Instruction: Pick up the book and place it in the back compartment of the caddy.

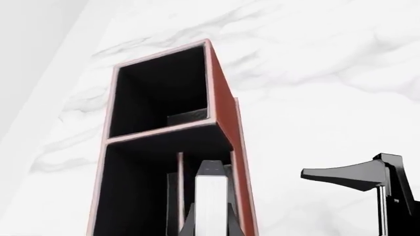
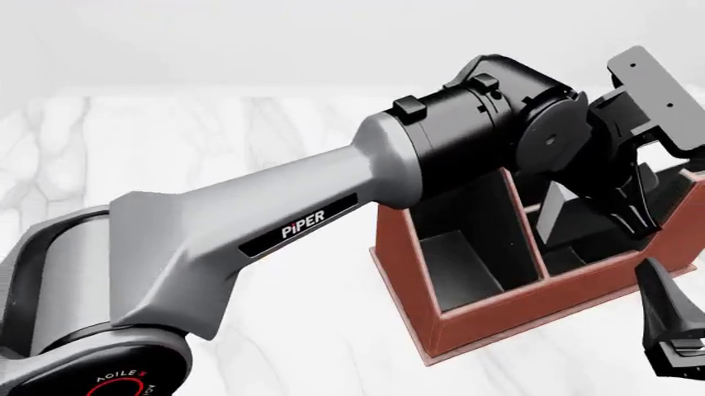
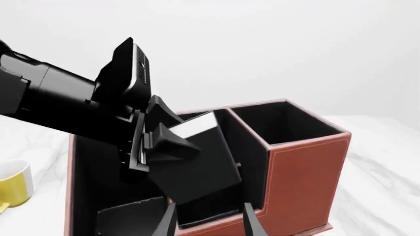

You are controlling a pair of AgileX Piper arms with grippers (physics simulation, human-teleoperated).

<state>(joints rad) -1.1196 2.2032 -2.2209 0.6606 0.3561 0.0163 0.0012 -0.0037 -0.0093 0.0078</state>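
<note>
My left gripper (image 3: 176, 143) is shut on the black book (image 3: 196, 167), whose white page edges (image 1: 211, 201) show between its fingers. The book hangs tilted, its lower corner dipped inside the reddish-brown caddy (image 3: 302, 167). In the front view the book (image 2: 556, 216) sits over the open black-lined compartment (image 2: 573, 262) beside the caddy's partition; whether it touches the floor is hidden. Beside the caddy's near right corner, my right gripper (image 2: 672, 330) is open and holds nothing, its fingertips (image 3: 253, 221) showing just before the caddy's wall.
A yellow mug (image 3: 13, 187) stands on the white marble table (image 2: 165, 140), off to one side of the caddy. The left arm's grey link (image 2: 276, 223) spans the front view and hides much of the caddy's left and far side.
</note>
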